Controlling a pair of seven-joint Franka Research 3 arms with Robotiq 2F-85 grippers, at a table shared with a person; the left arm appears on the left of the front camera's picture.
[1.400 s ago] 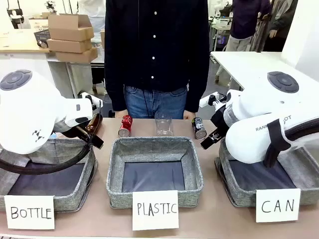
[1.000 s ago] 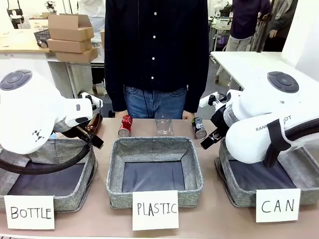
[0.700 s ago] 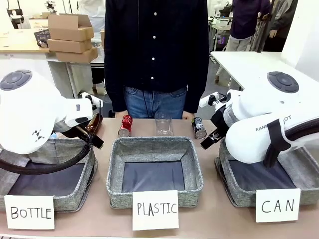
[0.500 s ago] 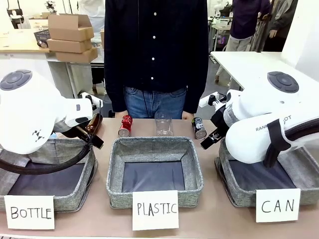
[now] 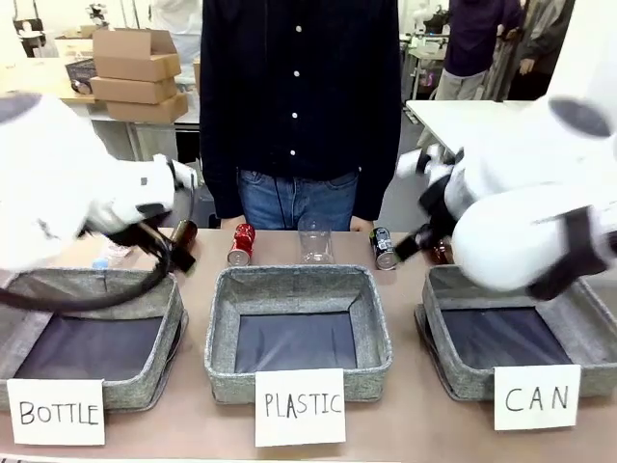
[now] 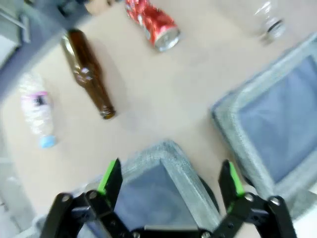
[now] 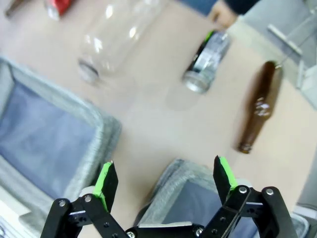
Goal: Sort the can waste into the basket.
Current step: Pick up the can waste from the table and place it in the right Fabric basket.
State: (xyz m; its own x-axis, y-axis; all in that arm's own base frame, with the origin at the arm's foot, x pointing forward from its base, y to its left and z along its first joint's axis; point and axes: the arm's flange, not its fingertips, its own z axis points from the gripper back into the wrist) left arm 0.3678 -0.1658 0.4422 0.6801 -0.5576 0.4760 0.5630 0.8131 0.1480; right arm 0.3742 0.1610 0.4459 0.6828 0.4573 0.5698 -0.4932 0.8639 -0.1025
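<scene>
Right wrist view shows our right end effector (image 7: 162,184) wide open, empty; left end effector (image 6: 170,180) too. We'd grab the light, slippery black can (image 7: 205,60) across its middle

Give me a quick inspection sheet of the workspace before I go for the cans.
Surface: tan table, three grey baskets along the near side.
Job's things: red can and black can lie on their sides at the far edge, outside any basket; CAN basket looks empty.
Clutter: clear plastic bottle between the cans; brown bottle and small plastic bottle on the left; another brown bottle on the right; BOTTLE basket and PLASTIC basket.
Grippers: left gripper and right gripper both open, holding nothing, above basket corners.
Cables: black cable under the left arm.
Surroundings: person standing at the far side.
</scene>
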